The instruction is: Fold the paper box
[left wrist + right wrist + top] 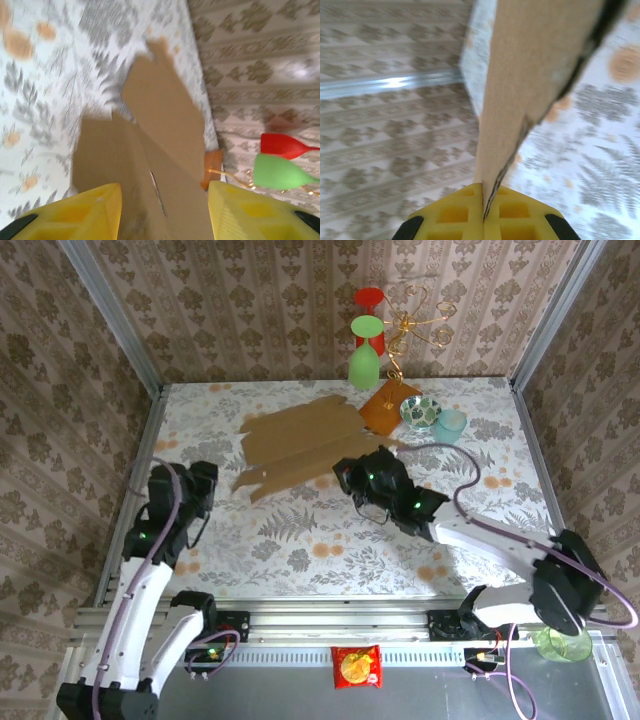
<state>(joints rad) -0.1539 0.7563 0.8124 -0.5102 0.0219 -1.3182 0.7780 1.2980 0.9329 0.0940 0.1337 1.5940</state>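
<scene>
Box [300,445] out on the flowered desk [300,540], a brown cardboard sheet held up at its near right edge, set toward the far middle and slanting from near left up to far right. Right hand [352,474] is in at its near right edge, and from the right wrist you can see it plainly: the yellow fingers [450,215] are pressed together with a cardboard flap [535,60] nipped edge-on between them, the flap rising straight out of the hand [484,192]. Over on the left, the left hand [200,482] is raised just off the box's near left corner. Its wrist view has the two yellow fingers [75,215] spread wide, with cardboard panels [160,125] running away through the gap of the hand [165,200]; whether either finger touches the sheet, I can't tell. Beyond the box's far right corner there's an orange slab [388,405] with a gold wire stand [410,315], and a green glass [364,355] and a red glass [369,302] hang there. A patterned bowl [418,412] and a pale blue cup [450,425] sit just right of the slab.
</scene>
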